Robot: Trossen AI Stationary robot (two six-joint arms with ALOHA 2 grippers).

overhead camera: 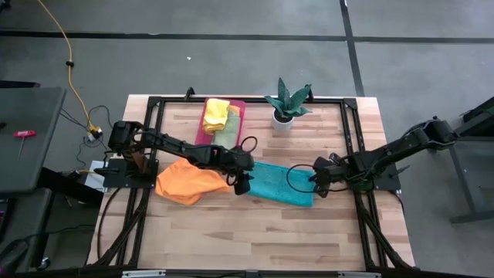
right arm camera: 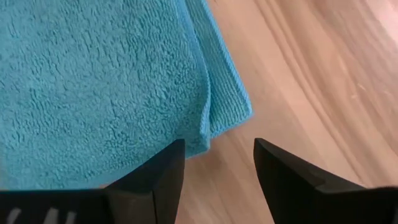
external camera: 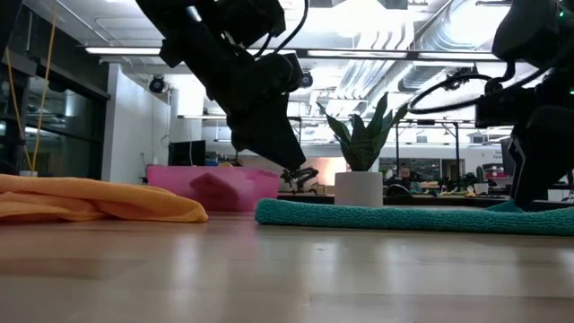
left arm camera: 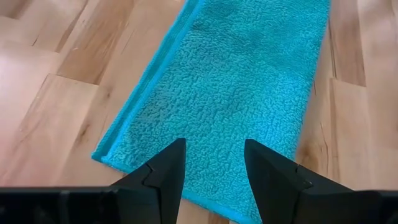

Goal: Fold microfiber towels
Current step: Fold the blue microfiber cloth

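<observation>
The teal towel [overhead camera: 283, 184] lies flat on the counter [overhead camera: 231, 232], folded into a long strip, between the two tools. The left tool [left arm camera: 214, 171] hangs just above the strip's left end; its fingers [left arm camera: 166, 168] stand apart with the towel's short edge under them, holding nothing. In the low view this tool [external camera: 300, 175] sits a little clear of the cloth. The right tool [right arm camera: 217, 168] is at the strip's right end, over a corner where two layers of towel show; its fingers [right arm camera: 283, 171] are also apart and empty, one over the cloth, the other over bare wood.

The orange towel [overhead camera: 189, 183] lies crumpled on the counter just left of the left tool, apart from the teal one. A yellow towel [overhead camera: 216, 114] and a light green towel [overhead camera: 229, 127] rest in the pink tray [overhead camera: 241, 104] at the far edge, beside a potted plant [overhead camera: 287, 103].
</observation>
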